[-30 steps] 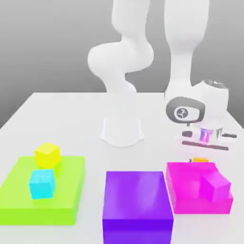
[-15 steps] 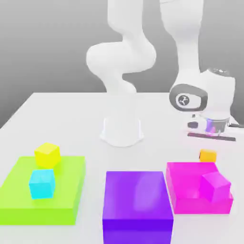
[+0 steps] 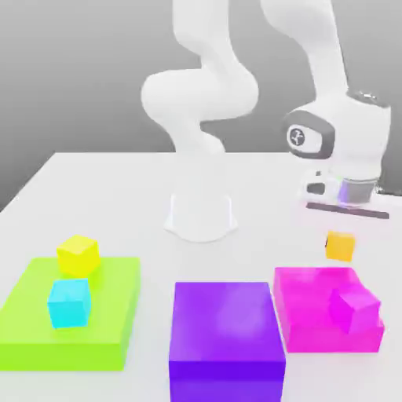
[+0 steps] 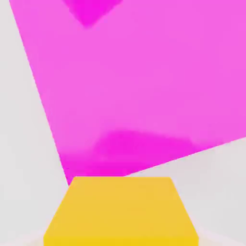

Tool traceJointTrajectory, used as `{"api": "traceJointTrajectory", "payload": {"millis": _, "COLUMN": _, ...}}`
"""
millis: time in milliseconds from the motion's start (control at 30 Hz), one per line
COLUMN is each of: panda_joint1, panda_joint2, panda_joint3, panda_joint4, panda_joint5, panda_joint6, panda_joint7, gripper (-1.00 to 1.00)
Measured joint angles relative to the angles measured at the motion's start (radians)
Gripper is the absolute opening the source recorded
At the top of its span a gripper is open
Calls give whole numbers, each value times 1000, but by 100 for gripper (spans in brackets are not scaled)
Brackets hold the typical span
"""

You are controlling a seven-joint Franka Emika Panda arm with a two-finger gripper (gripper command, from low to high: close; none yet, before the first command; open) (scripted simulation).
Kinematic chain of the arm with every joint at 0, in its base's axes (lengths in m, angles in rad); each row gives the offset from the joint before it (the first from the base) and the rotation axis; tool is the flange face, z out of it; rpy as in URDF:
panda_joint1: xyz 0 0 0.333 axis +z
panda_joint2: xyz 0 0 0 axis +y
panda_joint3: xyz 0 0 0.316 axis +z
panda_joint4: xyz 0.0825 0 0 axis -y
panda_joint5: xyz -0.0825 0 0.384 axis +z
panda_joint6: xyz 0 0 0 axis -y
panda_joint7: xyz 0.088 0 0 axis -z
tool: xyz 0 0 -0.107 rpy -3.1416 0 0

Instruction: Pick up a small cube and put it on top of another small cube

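I have the white table (image 3: 94,188) under everything, with the white Panda arm (image 3: 206,94) rising from its base at the middle back. The gripper (image 3: 341,235) hangs at the exterior view's right, pointing down, its jaws closed on the small orange cube (image 3: 341,245), which I see lifted clear of the table just below the hand. In the hand view the small orange cube (image 4: 120,211) sits close against the camera, with the magenta block (image 4: 144,86) beyond it.

Largest first, relative to the gripper:
- lime-green block (image 3: 71,314): well apart, far toward the exterior view's left and nearer the camera
- purple block (image 3: 226,334): nearer the camera and to the exterior view's left of the gripper, between the green and magenta blocks
- magenta block (image 3: 326,310): just below and in front of the gripper, near the held cube
- magenta cube (image 3: 355,310): on the magenta block, below the gripper, nearer the camera
- cyan cube (image 3: 69,302): on the lime-green block, well apart
- lemon-yellow cube (image 3: 78,255): at the far edge of the lime-green block, just behind the cyan cube; I cannot tell whether it rests on the block or on the table
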Motion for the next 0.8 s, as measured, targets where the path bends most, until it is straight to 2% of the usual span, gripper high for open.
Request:
{"api": "traceJointTrajectory", "payload": {"millis": 233, "panda_joint1": -130, "panda_joint2": -29, "panda_joint3": -75, "panda_joint4": 243, "panda_joint5": -3, "panda_joint6": -270, "panda_joint7": 9, "gripper": -100}}
{"api": "traceJointTrajectory", "payload": {"millis": 467, "panda_joint1": -147, "panda_joint2": 103, "panda_joint3": -84, "panda_joint4": 250, "panda_joint5": -120, "panda_joint6": -161, "panda_joint7": 95, "gripper": -100}}
{"api": "traceJointTrajectory", "payload": {"millis": 500, "panda_joint1": -143, "panda_joint2": 127, "panda_joint3": -87, "panda_joint4": 246, "panda_joint5": -139, "panda_joint6": -137, "panda_joint7": 108, "gripper": 100}}
{"api": "traceJointTrajectory", "payload": {"millis": 700, "panda_joint1": -142, "panda_joint2": 139, "panda_joint3": -89, "panda_joint4": 244, "panda_joint5": -149, "panda_joint6": -126, "panda_joint7": 116, "gripper": 100}}
{"api": "traceJointTrajectory", "payload": {"millis": 800, "panda_joint1": -142, "panda_joint2": 96, "panda_joint3": -86, "panda_joint4": 251, "panda_joint5": -115, "panda_joint6": -170, "panda_joint7": 91, "gripper": 100}}
